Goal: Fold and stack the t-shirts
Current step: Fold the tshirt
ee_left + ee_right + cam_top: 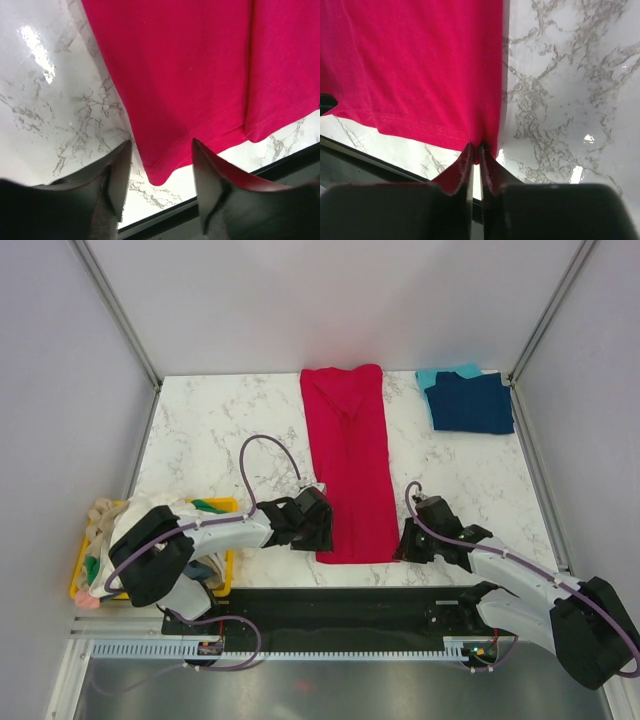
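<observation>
- White marble surface (pixel 220 430): carries everything.
- Crimson red cotton t-shirt (pixel 350 460): folded into a long strip, mid-surface, hem at the near edge.
- Yellow plastic bin (pixel 226 504): near left, holds cream and green cloth.
- Navy blue tee (pixel 472 405): folded on the teal tee (pixel 440 375), far right corner.
- Left fingers (pixel 117 170): apart, straddling the near-left hem corner.
- Right fingers (pixel 457 172): clamped on the near-right hem corner.

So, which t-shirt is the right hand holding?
The red shirt: the right hand pinches its near hem corner. The navy shirt and the teal shirt lie stacked at the far right, untouched.
</observation>
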`<action>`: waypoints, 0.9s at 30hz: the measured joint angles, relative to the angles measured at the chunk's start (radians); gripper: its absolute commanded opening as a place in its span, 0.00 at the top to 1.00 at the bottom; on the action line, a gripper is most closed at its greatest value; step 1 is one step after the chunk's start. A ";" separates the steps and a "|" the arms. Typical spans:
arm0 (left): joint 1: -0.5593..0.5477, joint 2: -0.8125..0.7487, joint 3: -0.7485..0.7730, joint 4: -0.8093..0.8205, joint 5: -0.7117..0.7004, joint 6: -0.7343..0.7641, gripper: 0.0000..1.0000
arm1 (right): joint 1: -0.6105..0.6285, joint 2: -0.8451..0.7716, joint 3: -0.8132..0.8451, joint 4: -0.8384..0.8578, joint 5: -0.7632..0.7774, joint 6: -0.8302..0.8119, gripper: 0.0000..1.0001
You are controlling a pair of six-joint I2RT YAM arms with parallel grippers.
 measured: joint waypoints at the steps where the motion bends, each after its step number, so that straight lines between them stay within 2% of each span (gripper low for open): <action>1: -0.001 -0.001 -0.004 0.006 0.000 -0.004 0.46 | 0.000 0.000 -0.005 0.006 0.000 0.009 0.95; 2: -0.002 -0.002 -0.011 0.018 -0.001 -0.007 0.51 | 0.001 -0.002 -0.009 0.012 0.001 0.016 0.98; 3: -0.002 -0.002 -0.015 0.025 0.000 -0.008 0.64 | 0.002 -0.002 -0.012 0.018 0.002 0.023 1.00; 5: -0.004 -0.003 -0.030 0.039 0.001 -0.016 0.72 | 0.004 -0.008 -0.016 0.023 0.007 0.032 1.00; 6: -0.005 -0.008 -0.039 0.045 -0.001 -0.019 0.89 | 0.004 -0.011 -0.018 0.024 0.010 0.037 1.00; 7: -0.005 -0.014 -0.049 0.050 -0.005 -0.027 0.95 | 0.005 -0.016 -0.020 0.024 0.014 0.041 1.00; 11: -0.007 -0.084 -0.115 0.051 -0.031 -0.055 0.98 | 0.006 -0.034 -0.029 0.024 0.027 0.055 1.00; 16: -0.010 -0.183 -0.190 0.011 -0.052 -0.112 0.94 | 0.006 -0.056 -0.039 0.023 0.040 0.071 1.00; 20: -0.010 -0.235 -0.229 -0.005 -0.053 -0.144 0.84 | 0.006 -0.062 -0.042 0.021 0.045 0.080 1.00; 21: -0.010 -0.237 -0.229 -0.008 -0.053 -0.147 0.68 | 0.006 -0.066 -0.044 0.020 0.045 0.083 1.00; 23: -0.011 -0.238 -0.226 -0.007 -0.050 -0.158 0.50 | 0.012 -0.082 -0.054 0.019 0.045 0.092 1.00; 26: -0.011 -0.239 -0.212 -0.009 -0.038 -0.173 0.38 | 0.022 -0.122 -0.075 0.015 0.045 0.109 1.00; 27: -0.011 -0.240 -0.210 -0.011 -0.034 -0.175 0.37 | 0.026 -0.135 -0.082 0.014 0.045 0.116 1.00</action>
